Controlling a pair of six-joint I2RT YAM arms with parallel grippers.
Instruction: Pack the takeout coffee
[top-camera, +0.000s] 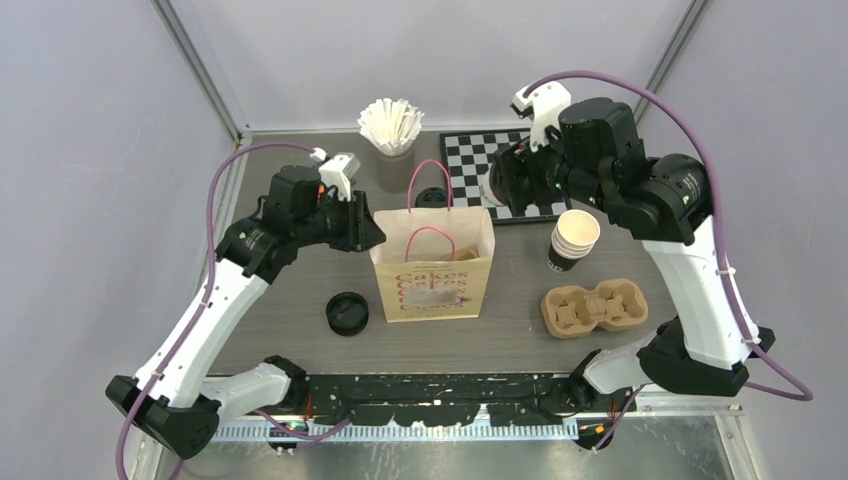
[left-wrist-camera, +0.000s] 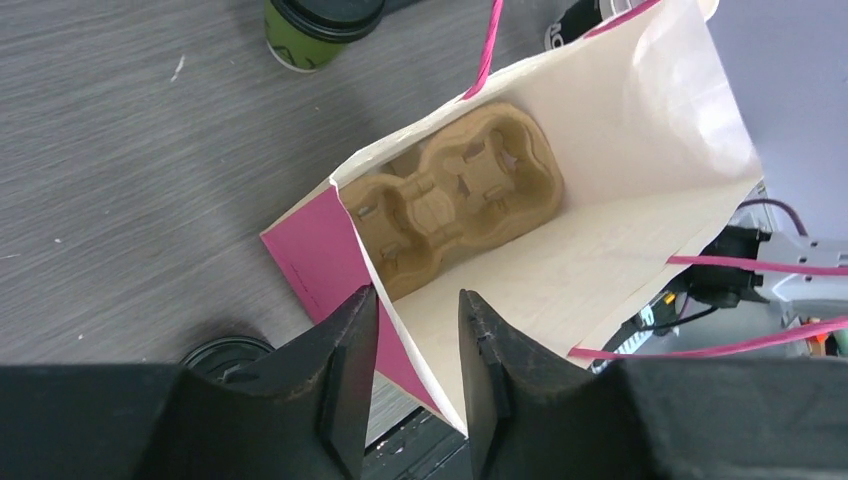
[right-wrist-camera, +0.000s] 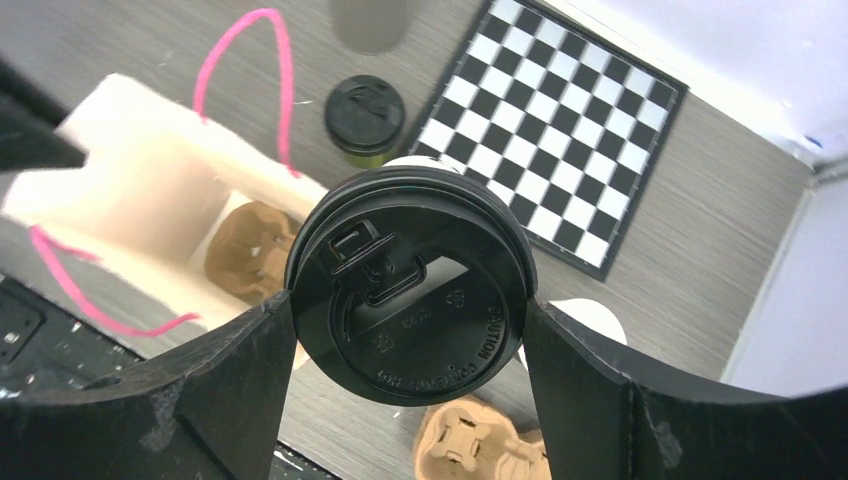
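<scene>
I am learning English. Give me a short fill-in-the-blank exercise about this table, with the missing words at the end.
1. The right gripper holds a cup between its jaws; the cup's lid is ____.
2. Inside the paper bag lies a brown pulp ____.
3. The bag's handles are ____ in colour.
4. In the top view, a second carrier lies on the table to the ____ of the bag.
Missing words: black; carrier; pink; right.
</scene>
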